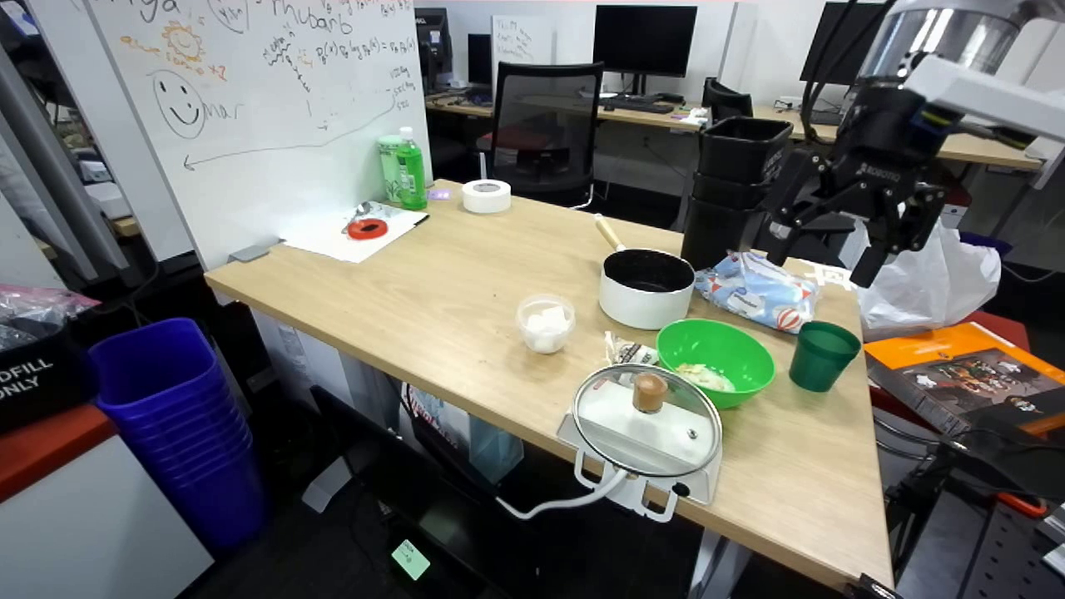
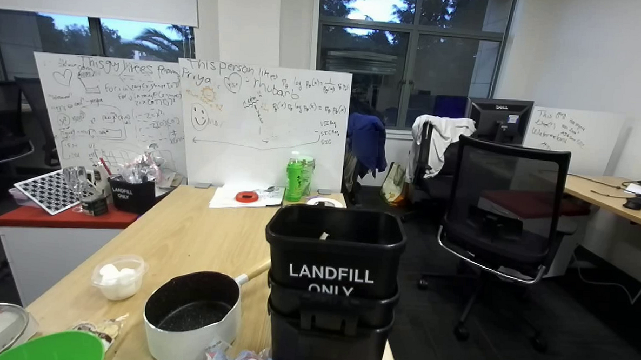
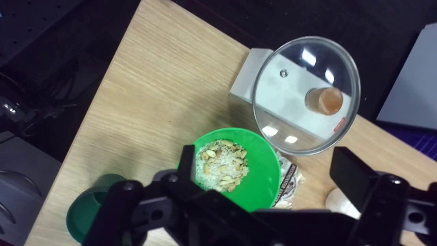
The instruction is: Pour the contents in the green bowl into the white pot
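Note:
The bright green bowl (image 1: 732, 349) sits upright on the table near its front right corner. In the wrist view the bowl (image 3: 261, 181) holds a pile of pale flakes and nut-like pieces on one side. Its edge also shows in an exterior view (image 2: 56, 349). The white pot (image 1: 639, 301), black inside with a light wooden handle, stands behind the bowl. Its inside looks empty in an exterior view (image 2: 189, 339); the wrist view does not show it. My gripper (image 1: 824, 256) is open and empty, raised above the table. In the wrist view the jaws (image 3: 266, 162) are wide apart over the bowl, not touching it.
A glass lid (image 1: 616, 433) on a white appliance lies close to the bowl. A dark-green cup (image 1: 819, 358) stands beside it. A clear tub of white pieces (image 1: 545, 329), a small packet (image 1: 630, 349), a blue patterned bag (image 1: 761, 291) and tall black bins (image 1: 722, 220) stand around the pot.

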Robot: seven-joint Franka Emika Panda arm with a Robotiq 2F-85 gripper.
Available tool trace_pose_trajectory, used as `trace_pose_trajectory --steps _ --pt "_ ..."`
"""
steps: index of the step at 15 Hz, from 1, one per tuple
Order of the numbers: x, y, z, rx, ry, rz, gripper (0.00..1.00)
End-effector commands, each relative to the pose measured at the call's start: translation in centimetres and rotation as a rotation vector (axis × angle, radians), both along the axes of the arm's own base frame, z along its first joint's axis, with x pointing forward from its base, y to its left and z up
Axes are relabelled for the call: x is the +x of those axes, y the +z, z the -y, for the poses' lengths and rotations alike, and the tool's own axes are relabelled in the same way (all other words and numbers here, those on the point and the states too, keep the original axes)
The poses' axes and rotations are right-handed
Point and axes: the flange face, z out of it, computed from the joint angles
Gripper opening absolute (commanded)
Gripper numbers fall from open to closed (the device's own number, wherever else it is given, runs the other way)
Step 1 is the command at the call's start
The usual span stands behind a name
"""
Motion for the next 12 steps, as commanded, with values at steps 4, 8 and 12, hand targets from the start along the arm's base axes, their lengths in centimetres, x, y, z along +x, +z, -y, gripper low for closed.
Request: trace_pose_trajectory --steps 4,8,12 --pt "-0.4 -1.1 0.5 -0.029 -0.078 0.032 1.00" --pt "-0.4 -0.9 0.5 -0.029 -0.083 0.038 1.00" --pt "0.1 -2.5 0.4 -0.021 -0.183 0.025 1.00"
